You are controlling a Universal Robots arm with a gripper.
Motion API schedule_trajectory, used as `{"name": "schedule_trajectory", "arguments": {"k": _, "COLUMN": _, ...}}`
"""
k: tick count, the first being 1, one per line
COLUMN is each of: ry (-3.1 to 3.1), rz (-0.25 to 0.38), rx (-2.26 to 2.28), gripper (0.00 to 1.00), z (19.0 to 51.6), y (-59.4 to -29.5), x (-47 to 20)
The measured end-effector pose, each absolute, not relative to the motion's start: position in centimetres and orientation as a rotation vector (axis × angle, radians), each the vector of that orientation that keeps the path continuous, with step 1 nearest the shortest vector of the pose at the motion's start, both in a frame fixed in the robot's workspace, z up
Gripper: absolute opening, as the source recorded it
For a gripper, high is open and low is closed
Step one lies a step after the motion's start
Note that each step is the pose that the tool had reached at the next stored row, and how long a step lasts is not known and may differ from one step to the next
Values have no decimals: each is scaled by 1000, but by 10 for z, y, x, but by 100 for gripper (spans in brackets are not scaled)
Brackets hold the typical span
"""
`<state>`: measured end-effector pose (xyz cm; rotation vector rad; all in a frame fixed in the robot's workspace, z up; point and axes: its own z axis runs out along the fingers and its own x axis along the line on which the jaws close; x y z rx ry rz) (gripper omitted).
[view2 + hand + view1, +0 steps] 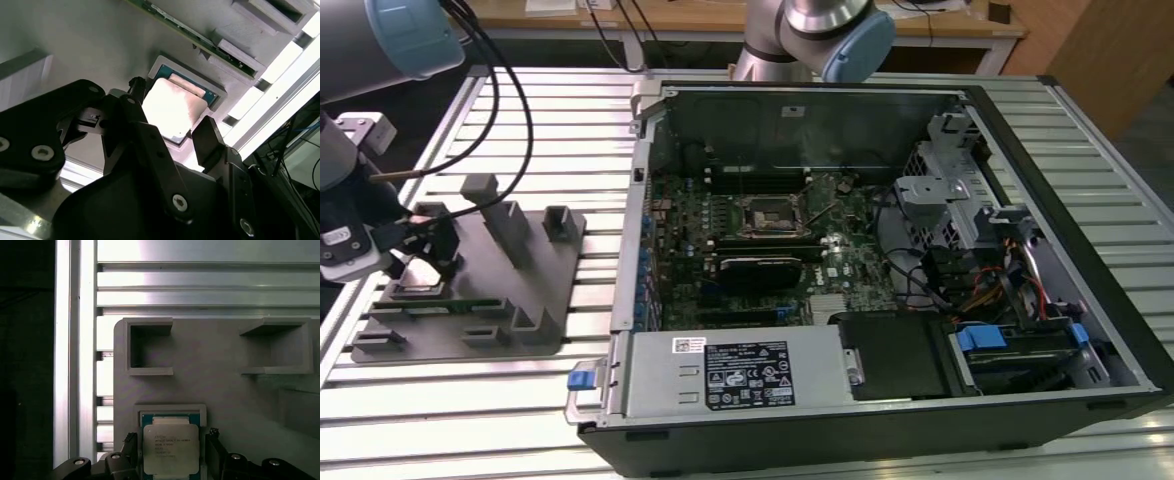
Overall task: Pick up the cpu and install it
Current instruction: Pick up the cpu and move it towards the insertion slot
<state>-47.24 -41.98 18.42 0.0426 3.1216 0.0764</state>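
Fingers (131, 442) spread apart, gripping nothing. One sits each side of cpu (171, 450), small gap both sides, no contact seen. Gripper (171, 437) centred on chip in first wrist view. Cpu flat between fingers, seated in framed recess of grey tray (220, 390). Chip near square, two opposite edges facing pads; closing line judged straight across chip. Arm (387, 30) reaches over tray, wrist pointing down. Open computer case (881, 440) well apart from fingers, toward exterior view's right.
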Motion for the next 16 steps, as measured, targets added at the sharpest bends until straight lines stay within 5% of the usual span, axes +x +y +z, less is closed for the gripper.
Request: {"name": "schedule_trajectory", "arguments": {"k": 16, "ry": 3122, "rz": 85, "rx": 7, "gripper": 65, "z": 182, "y": -419, "x": -473}}
